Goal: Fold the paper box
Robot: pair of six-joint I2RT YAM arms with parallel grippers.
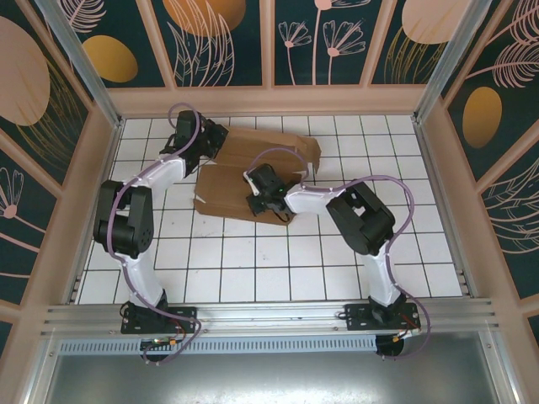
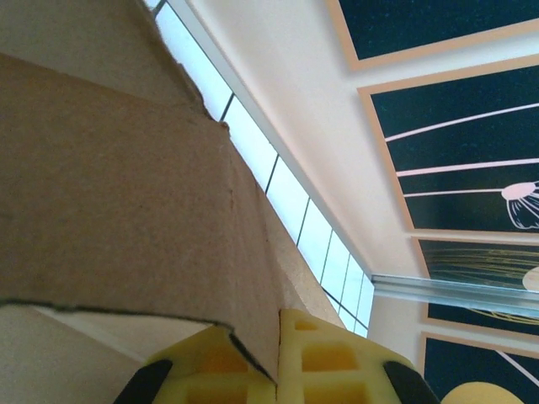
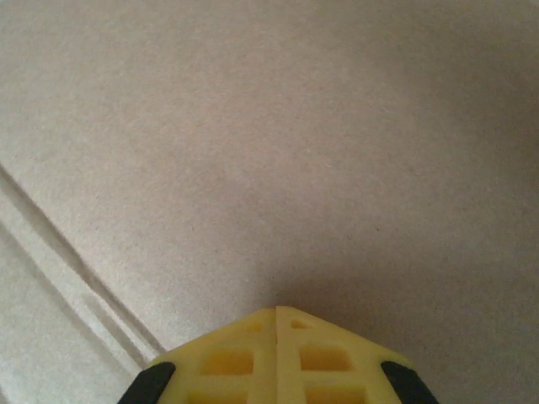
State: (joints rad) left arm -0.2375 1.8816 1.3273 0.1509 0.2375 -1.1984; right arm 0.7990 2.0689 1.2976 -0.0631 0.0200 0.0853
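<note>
**Left pincer clamped on the cardboard, right pincer closed and empty**

The left gripper (image 2: 274,358) has its yellow fingers (image 2: 328,358) pressed together on an edge of the paper box (image 1: 226,189). The box lies partly raised at the far middle of the white tiled table (image 1: 253,261). The right gripper (image 3: 276,316) is fully closed and empty, its tips close over a cardboard panel beside a double crease (image 3: 76,269); contact cannot be told. Dark wall panels (image 1: 227,42) with plant drawings enclose the cell.

Ahead and right of the left gripper (image 2: 278,324), white tiles (image 2: 290,210) run along a beige wall (image 2: 282,84); beyond it hang dark floral panels (image 2: 472,189), a metal rail (image 2: 455,290) crossing them.
</note>
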